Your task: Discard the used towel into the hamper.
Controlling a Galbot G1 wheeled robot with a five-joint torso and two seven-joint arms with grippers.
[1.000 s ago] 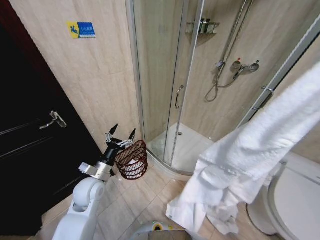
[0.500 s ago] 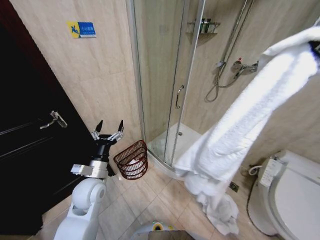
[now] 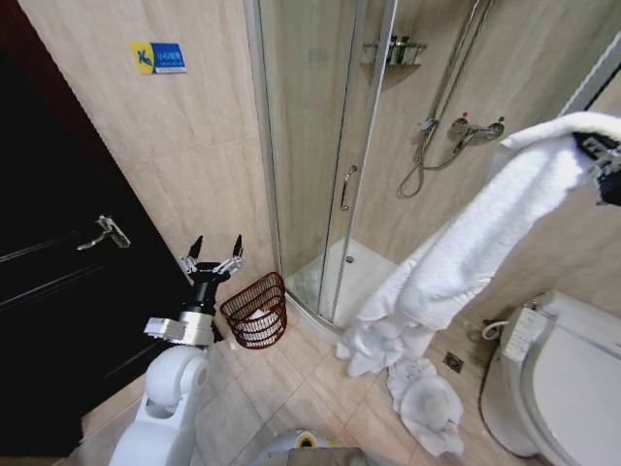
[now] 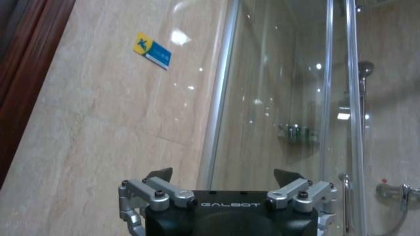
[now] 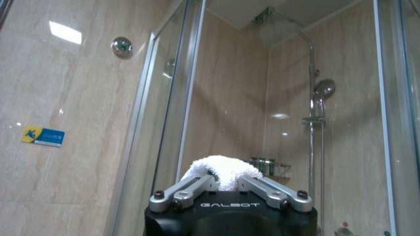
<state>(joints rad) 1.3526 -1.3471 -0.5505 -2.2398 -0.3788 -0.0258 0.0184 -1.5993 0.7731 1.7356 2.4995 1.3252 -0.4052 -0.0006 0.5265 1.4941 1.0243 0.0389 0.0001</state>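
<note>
One left arm rises from the lower left of the head view. Its left tool (image 3: 214, 254) points upward, both fingers spread wide apart, nothing between them. The left wrist view confirms this: the left tool (image 4: 223, 178) is fully spread before the tiled wall (image 4: 111, 123) and the glass shower enclosure (image 4: 282, 98).

One hamper (image 3: 256, 311) stands on the floor tiles (image 3: 291, 388), just beside the left tool and near the shower door (image 3: 330, 155). It appears to hold something pale; contents cannot be identified.

One white towel (image 3: 466, 262) hangs from the right tool (image 3: 604, 165) at the right edge, draping diagonally down, its lower end resting crumpled on the floor beside one toilet (image 3: 568, 374), well apart from the hamper. In the right wrist view, the right tool (image 5: 225, 183) is closed on the towel (image 5: 222, 171).
</note>
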